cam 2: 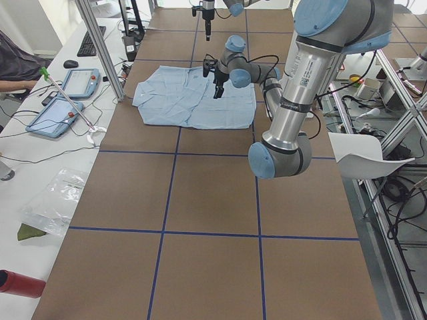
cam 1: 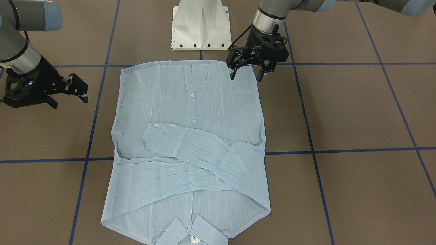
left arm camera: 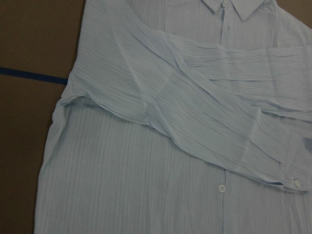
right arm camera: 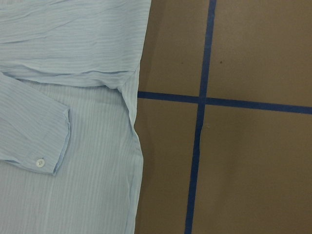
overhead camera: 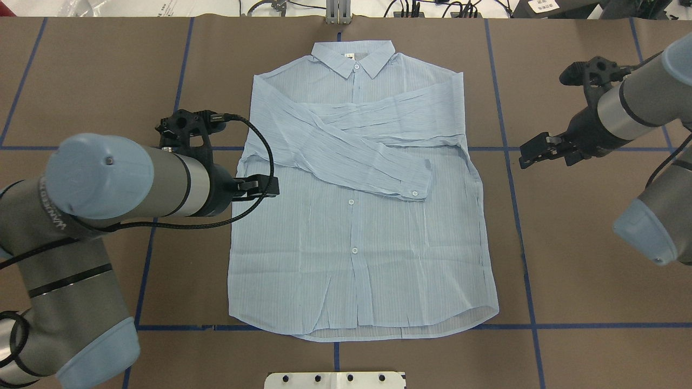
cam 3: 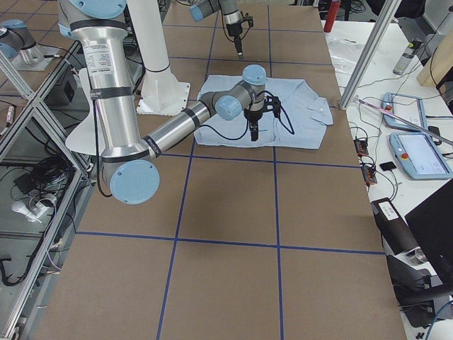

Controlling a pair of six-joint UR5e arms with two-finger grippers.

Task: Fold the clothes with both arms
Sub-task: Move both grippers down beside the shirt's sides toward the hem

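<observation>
Thin light blue striped shirt lies flat; left gripper above its left edge, right gripper off right, both released.

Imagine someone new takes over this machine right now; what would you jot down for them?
Left hand: open, empty, hanging over the shirt near its edge on the robot's left.
Right hand: open, empty, over the bare table just past the shirt's opposite edge.
Shirt: flat, front up, buttoned, collar on the side away from the robot.
Done: both sleeves are folded in and cross over the chest.
Left: the body is not yet folded; probably the sides or the hem come next.
</observation>
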